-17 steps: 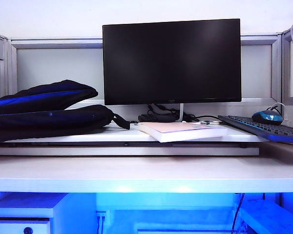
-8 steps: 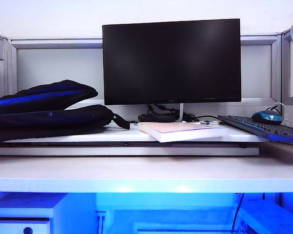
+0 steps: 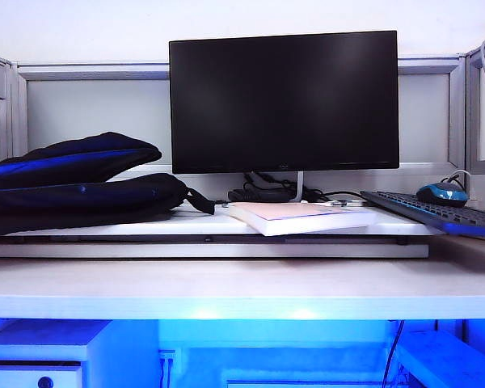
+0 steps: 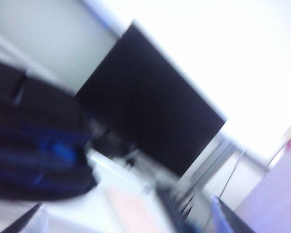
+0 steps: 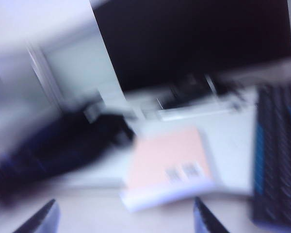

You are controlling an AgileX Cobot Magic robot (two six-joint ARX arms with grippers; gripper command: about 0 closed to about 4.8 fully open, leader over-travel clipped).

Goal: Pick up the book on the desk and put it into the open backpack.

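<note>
My left pincer (image 4: pixel 126 225) shows only as two dark fingertips at the margin of its blurred wrist view, spread apart with nothing between them, so I read it as released and empty. My right pincer (image 5: pixel 123 223) is the same: two tips wide apart, nothing held, hanging back from the table's (image 3: pixel 226 291) front edge and looking over the book (image 5: pixel 167 162). Neither arm appears in the exterior view, so both are well short of the work.

Nothing of the task is done yet. The book lies flat and untouched on the raised white platform (image 3: pixel 210 246), its near corner jutting slightly past the platform's front edge. The whole job is left: reach, grasp, lift, carry across, slip it in.

That overhanging corner looks to me like the best place to get a finger under a thin cover. The backpack (image 3: pixel 73 190) lies on its side near the book, its blue-lined mouth gaping toward it, and the stretch of platform between them is bare. Room is tighter on the other sides: the keyboard (image 3: pixel 436 212) and mouse (image 3: pixel 442 194) sit just beside the book, and the monitor (image 3: pixel 283 101) with its cables stands close behind
</note>
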